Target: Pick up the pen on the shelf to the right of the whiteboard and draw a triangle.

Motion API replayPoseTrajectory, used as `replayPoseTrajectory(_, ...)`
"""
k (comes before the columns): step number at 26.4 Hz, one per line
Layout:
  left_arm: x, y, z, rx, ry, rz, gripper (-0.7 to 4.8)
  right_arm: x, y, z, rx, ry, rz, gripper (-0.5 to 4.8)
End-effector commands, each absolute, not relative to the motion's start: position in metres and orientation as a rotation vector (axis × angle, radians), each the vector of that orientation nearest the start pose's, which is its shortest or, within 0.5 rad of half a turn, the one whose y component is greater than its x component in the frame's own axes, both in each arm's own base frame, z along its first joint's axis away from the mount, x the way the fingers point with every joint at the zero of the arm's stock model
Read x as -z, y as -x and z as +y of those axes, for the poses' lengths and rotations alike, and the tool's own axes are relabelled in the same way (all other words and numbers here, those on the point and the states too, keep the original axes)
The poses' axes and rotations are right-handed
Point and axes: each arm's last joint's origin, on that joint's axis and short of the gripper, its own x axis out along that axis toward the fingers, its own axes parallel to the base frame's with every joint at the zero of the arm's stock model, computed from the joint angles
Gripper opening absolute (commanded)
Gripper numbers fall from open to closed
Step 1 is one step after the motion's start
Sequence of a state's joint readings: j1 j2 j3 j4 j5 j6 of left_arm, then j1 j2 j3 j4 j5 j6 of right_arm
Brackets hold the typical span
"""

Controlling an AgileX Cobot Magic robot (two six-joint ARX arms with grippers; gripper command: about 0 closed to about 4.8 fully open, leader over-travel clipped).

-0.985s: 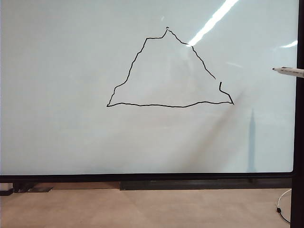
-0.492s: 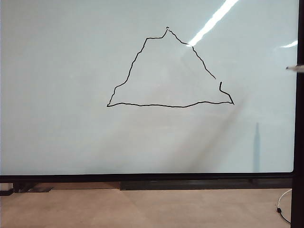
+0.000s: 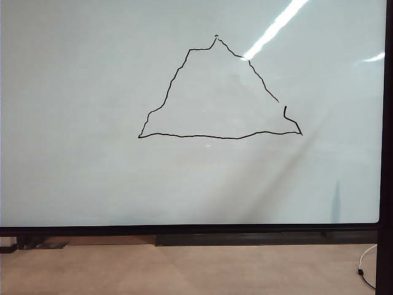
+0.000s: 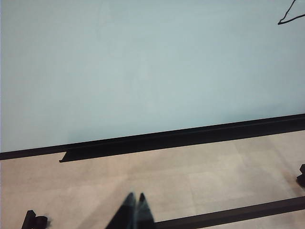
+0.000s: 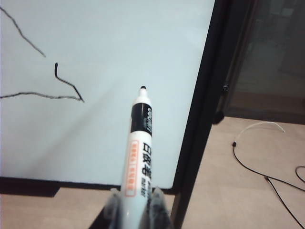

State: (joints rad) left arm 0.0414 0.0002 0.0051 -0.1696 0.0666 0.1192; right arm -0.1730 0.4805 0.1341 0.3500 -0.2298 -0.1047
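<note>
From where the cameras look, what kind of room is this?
Probably a lab or office set up for testing. A large whiteboard bearing a hand-drawn triangle fills the view, loose cables trail over a plain floor, and the right gripper holds a pen while the left gripper hangs shut.

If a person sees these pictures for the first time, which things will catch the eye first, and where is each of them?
First comes the black triangle, drawn in the upper middle of the whiteboard, with a small gap low in its right side. Next is the pen, gripped by the right gripper off the board's lower right corner, tip clear of the surface. The left gripper, jaws together, hangs low before the board's left part.
</note>
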Motion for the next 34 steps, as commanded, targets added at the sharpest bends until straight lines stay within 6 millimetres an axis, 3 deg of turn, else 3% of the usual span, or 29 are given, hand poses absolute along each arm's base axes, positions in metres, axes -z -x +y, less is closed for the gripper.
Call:
replayPoseTrajectory(1,-0.149,-0.096,0.002,0.036,-0.11,0.169,-0.05,-0.197,-0.122,-0.016,0.013,0.111,-0.007,-0.05)
replayPoseTrajectory(6,-0.149,-0.096,0.002,0.036,-0.11,0.169,-0.05,-0.191,-0.104,-0.017,0.15,0.114,-0.042,-0.06)
replayPoseTrajectory(11,-0.149,-0.096,0.002,0.036,-0.11,0.169,-0.05,-0.181,-0.093,-0.015,0.154,0.118,-0.048,-0.05)
replayPoseTrajectory(18,-0.149,-0.096,0.002,0.036,-0.11,0.168,-0.05,-0.173,-0.095,-0.014,0.089,0.14,-0.005,-0.05)
replayPoseTrajectory(34,-0.149,-0.096,0.002,0.036,-0.11,0.169,-0.05,-0.177,-0.094,-0.013,0.082,0.135,-0.054,-0.05)
